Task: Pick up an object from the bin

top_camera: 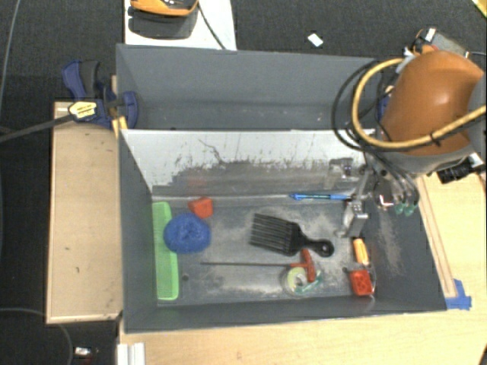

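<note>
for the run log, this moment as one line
gripper: right part of bin, beside blue pen | nearest: blue pen | held: nothing seen

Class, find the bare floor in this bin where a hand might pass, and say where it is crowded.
Bare: the middle, between the orange block, ball and comb; also the front strip below the rod. Crowded: the right front, where red tool, orange pieces and gripper sit close.

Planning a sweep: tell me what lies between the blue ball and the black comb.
In the camera view, only bare bin floor separates blue ball and black comb.
</note>
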Controlling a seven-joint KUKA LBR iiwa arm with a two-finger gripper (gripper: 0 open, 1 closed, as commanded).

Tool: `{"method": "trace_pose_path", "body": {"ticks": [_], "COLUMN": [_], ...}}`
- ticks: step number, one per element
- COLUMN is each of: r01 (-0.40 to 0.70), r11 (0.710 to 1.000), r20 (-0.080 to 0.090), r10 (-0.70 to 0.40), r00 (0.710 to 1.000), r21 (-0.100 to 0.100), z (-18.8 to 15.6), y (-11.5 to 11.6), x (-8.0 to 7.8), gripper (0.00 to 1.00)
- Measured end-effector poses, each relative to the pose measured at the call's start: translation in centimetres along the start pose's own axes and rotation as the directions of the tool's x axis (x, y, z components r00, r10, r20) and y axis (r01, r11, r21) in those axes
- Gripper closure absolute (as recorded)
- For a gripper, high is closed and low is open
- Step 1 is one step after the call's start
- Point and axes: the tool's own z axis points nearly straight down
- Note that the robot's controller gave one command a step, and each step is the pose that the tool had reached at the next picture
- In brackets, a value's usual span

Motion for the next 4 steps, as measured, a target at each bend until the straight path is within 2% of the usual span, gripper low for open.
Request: {"method": "trace_pose_path", "body": {"ticks": [1, 2, 3, 4], "r01": [0.001, -0.086, -0.22, -0.295], "r11": [1.0, 0.996, 0.975, 0.956], "r20": [0.007, 0.012, 0.018, 0.01], "r10": [-0.001, 0.086, 0.22, 0.295], "r00": [1.0, 0.996, 0.975, 0.955], "r21": [0.0, -0.001, -0.005, -0.003], "z": [-0.3, 7.2, 7.2, 9.6], "y": [0.0, 2.5, 6.4, 6.6], "x": [-0.1, -0.9, -1.3, -1.4], "gripper": [0.0, 0.0, 0.0, 0.0]}}
